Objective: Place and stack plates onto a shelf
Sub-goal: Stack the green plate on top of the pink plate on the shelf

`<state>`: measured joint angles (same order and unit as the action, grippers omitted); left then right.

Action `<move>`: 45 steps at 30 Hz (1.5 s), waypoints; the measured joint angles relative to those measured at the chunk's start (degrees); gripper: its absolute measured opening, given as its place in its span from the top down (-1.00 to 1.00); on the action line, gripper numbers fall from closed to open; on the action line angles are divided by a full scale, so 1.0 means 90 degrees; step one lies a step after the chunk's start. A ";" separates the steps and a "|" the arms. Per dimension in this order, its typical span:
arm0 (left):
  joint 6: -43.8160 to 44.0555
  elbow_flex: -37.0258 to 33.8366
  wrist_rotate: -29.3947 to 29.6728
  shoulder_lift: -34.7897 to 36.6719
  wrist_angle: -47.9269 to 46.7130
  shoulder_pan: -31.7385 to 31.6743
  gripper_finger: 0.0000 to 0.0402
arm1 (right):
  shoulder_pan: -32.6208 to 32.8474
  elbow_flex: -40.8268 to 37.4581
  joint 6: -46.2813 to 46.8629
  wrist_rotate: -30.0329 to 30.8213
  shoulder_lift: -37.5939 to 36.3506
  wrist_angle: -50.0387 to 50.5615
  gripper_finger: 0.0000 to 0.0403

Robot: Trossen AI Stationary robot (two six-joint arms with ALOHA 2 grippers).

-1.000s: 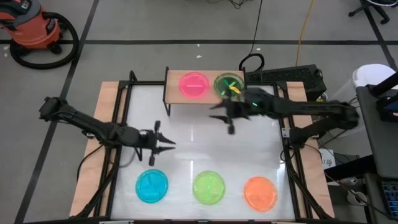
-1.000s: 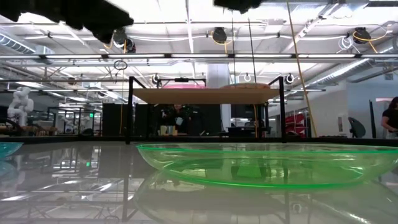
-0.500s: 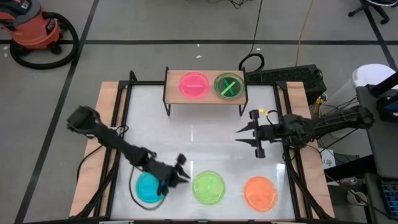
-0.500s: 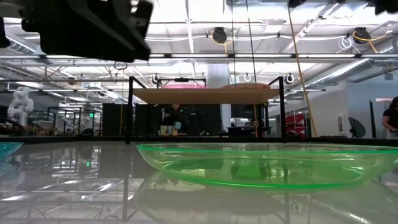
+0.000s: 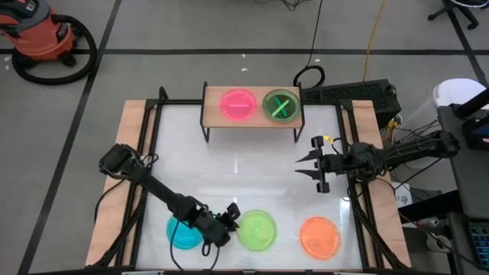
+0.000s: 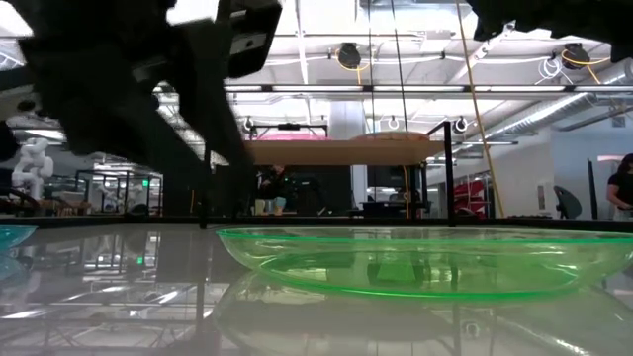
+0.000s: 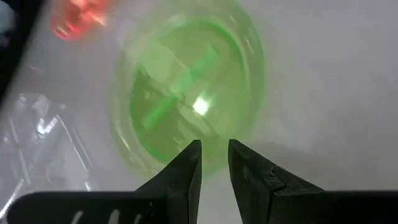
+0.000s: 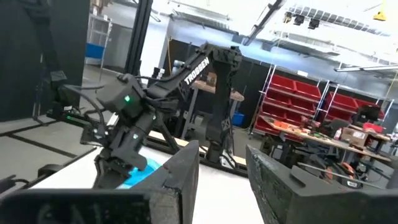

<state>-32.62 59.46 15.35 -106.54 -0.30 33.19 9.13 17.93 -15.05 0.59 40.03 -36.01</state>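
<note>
The left gripper (image 5: 231, 219) hangs at the near green plate's (image 5: 257, 230) edge, fingers slightly apart, empty; the right gripper (image 5: 306, 164), fingers spread, empty, waits beyond the orange plate (image 5: 318, 236).

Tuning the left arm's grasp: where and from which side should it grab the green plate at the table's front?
Probably the raised rim of the green plate on its blue-plate side, with one finger inside the lip and one outside. The plate lies flat and shallow, so only the lip offers purchase. The left gripper is already open at that edge; the blue plate sits clear.
</note>
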 joint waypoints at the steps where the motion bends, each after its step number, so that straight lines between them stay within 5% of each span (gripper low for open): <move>1: 0.0005 0.0039 -0.0002 -0.0004 -0.0164 0.0016 0.57 | 0.0000 -0.0005 0.0002 0.0080 -0.0003 0.0000 0.43; 9: -0.0052 0.0529 -0.0003 -0.0190 -0.0846 0.0139 0.54 | -0.0002 -0.0010 -0.0013 0.0145 0.0002 -0.0170 0.43; 22: -0.0124 0.0661 0.0126 -0.0298 -0.0858 0.0198 -0.10 | -0.0002 -0.0010 -0.0033 0.0147 0.0002 -0.0168 0.43; 45: -0.0157 0.0506 0.0145 -0.0418 -0.0643 0.0022 -0.12 | -0.0002 -0.0010 0.0000 0.0296 0.0006 -0.0071 0.43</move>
<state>-34.04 64.01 16.66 -110.30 -6.08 33.39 9.10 17.85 -15.05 3.25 40.09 -36.64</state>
